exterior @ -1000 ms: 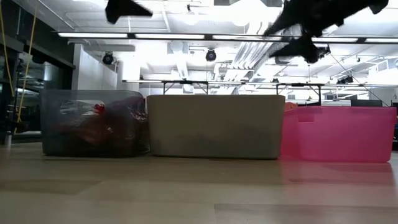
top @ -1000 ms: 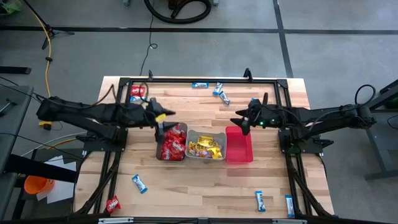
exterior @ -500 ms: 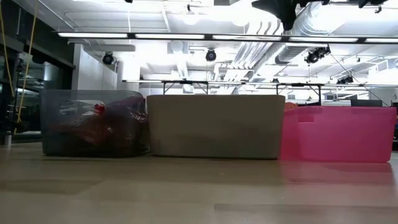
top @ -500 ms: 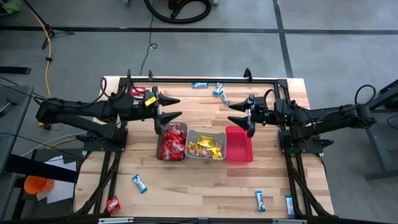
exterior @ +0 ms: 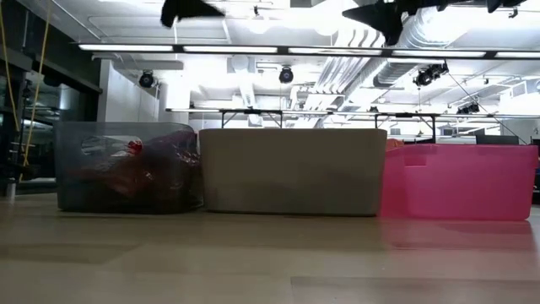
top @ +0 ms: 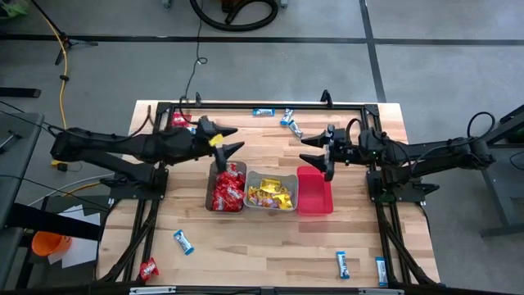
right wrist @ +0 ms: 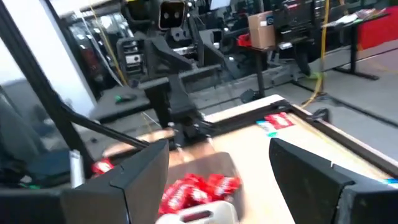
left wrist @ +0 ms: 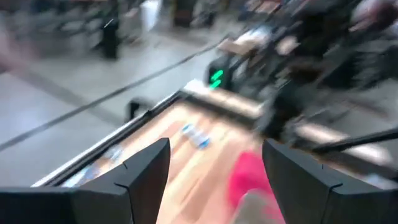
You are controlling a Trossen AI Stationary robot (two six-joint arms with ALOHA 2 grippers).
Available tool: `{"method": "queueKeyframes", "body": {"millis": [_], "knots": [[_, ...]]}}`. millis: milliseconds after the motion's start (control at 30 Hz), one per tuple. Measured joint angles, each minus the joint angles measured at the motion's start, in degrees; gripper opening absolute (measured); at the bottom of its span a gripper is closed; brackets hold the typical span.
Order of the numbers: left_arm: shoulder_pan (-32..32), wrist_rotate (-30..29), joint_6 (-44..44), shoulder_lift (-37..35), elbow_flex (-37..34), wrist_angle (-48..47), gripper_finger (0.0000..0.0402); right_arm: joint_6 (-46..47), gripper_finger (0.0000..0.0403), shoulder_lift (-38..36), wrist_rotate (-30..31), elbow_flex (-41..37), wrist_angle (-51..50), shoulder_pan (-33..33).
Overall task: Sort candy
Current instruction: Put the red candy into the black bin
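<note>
High view: I am holding my left gripper (top: 232, 138) in the air just behind the bin of red packets (top: 227, 188), jaws spread wide with nothing between them.
Left hand, change: a second ago I was holding it lower, just behind that bin; now I am lifting it clear and swinging it towards the back of the table.
Right hand: I am keeping my right gripper (top: 309, 151) raised just behind the pink bin (top: 314, 197), jaws apart and empty; a second ago it was sitting lower, at that bin's back rim.
Sorted candy: red packets are lying in the bin just ahead of my left hand, and yellow packets (top: 271, 194) are filling the middle bin between my two hands.
Pink bin: I am seeing no candy in it from above.
Loose candy, behind: three blue-and-white bars (top: 287, 117) are lying beyond both hands near the back rail, and a red packet (top: 180, 120) is lying back beside my left wrist.
Loose candy, in front: a blue-and-white bar (top: 182, 242) and another red packet (top: 148, 268) are waiting well in front of my left hand; two more bars (top: 341, 263) are waiting well in front of my right.
Meaning: I am judging both hands free after a drop, so each is choosing a new piece.
</note>
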Motion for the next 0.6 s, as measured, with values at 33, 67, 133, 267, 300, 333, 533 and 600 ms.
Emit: {"method": "queueKeyframes", "body": {"millis": [33, 67, 133, 267, 300, 333, 533, 600], "knots": [[0.37, -1.91, -1.31, 1.14, 1.02, -2.90, 0.0243, -1.11, 0.0273, 0.00, 0.54, 0.00, -0.64, -0.17], [0.96, -3.84, -3.12, 2.23, 2.25, -6.59, 0.0243, -2.04, 0.0273, 0.00, 1.14, 0.00, -1.20, -0.53], [3.42, -6.79, -7.26, 4.07, 4.96, -17.31, 0.0243, -2.80, 0.0273, 0.00, 2.58, 0.00, -1.50, -1.31], [14.02, -6.70, -13.41, 8.44, 9.07, -35.45, 0.0243, -2.87, 0.0273, 0.00, 6.35, 0.00, -1.55, -3.94], [17.77, -5.27, -13.73, 9.58, 9.23, -37.97, 0.0243, -2.88, 0.0273, 0.00, 7.08, 0.00, -1.55, -4.77], [21.88, -3.57, -13.18, 10.82, 9.20, -40.22, 0.0243, -2.86, 0.0273, 0.00, 7.29, 0.00, -1.56, -5.76], [45.72, 5.03, -3.12, 20.95, 9.07, -42.21, 0.0243, 1.13, 0.0273, 0.00, 7.39, 0.00, -1.57, -11.48], [51.85, 5.14, -2.87, 24.78, 9.13, -41.27, 0.0243, 2.96, 0.0273, 0.00, 7.39, 0.00, -1.57, -12.83]]}}
